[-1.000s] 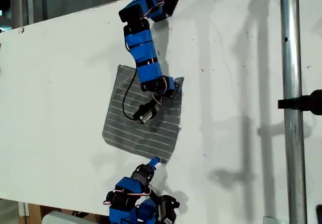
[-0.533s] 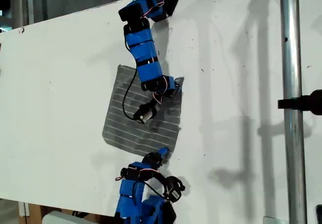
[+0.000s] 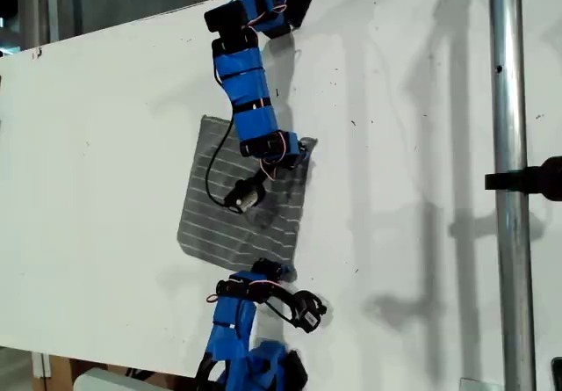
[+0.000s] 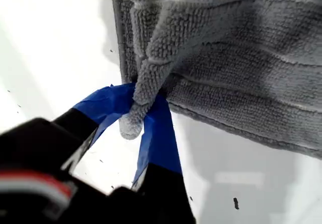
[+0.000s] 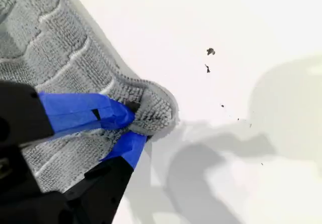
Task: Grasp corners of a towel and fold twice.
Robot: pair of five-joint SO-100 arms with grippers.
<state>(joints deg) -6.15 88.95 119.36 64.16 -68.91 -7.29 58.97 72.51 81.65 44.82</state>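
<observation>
The grey towel [image 3: 230, 220] with thin white stripes lies spread on the white table [image 3: 97, 145]. My first gripper [image 3: 274, 273] comes in from the exterior view's bottom edge. It is shut on the towel's near corner [image 4: 132, 126], with the blue fingertips [image 4: 158, 128] pinching a bunched tip of cloth. My second gripper [image 3: 299, 148] reaches down from the exterior view's top. It is shut on the far corner [image 5: 160, 108] on the same side of the towel [image 5: 45, 48]. In the first wrist view the rest of the towel [image 4: 241, 58] stretches away behind the pinched tip. The other two corners lie flat towards the exterior view's left.
A metal pole [image 3: 509, 180] with a black clamp [image 3: 527, 180] stands at the exterior view's right. Bare white table lies on both sides of the towel. Small dark specks [image 5: 210, 52] dot the surface near the second gripper.
The first gripper moved in from the table edge onto the towel's near corner and shut on it. The second gripper drew its corner slightly towards the exterior view's left, narrowing the towel.
</observation>
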